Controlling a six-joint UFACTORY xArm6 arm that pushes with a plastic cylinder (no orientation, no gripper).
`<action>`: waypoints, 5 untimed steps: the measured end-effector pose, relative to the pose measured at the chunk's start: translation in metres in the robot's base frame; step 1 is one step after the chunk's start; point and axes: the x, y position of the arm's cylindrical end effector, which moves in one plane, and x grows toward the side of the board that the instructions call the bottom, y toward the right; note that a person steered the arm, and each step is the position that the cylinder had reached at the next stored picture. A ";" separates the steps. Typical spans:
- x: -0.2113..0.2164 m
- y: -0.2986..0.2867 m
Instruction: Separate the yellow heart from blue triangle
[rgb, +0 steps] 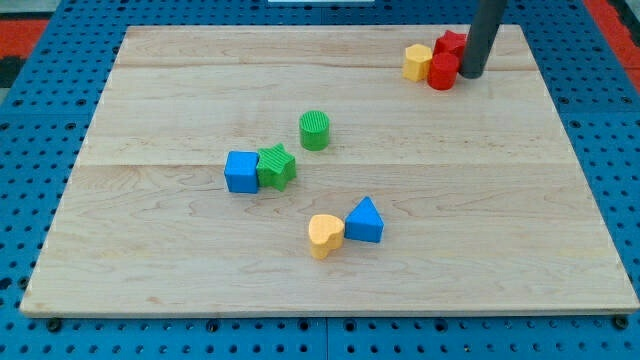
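The yellow heart (325, 235) lies on the wooden board below the centre, touching the blue triangle (365, 220) on its right. My tip (470, 74) is at the view's top right, far from both. It stands right beside a red cylinder (443, 71) and a red block (451, 45).
A yellow block (418, 62) sits left of the red cylinder. A green cylinder (314, 130) stands near the centre. A blue cube (241, 171) and a green star (276, 166) touch each other left of centre. The board (150, 260) lies on a blue pegboard.
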 end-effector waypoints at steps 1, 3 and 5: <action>0.061 0.032; 0.257 -0.061; 0.318 -0.159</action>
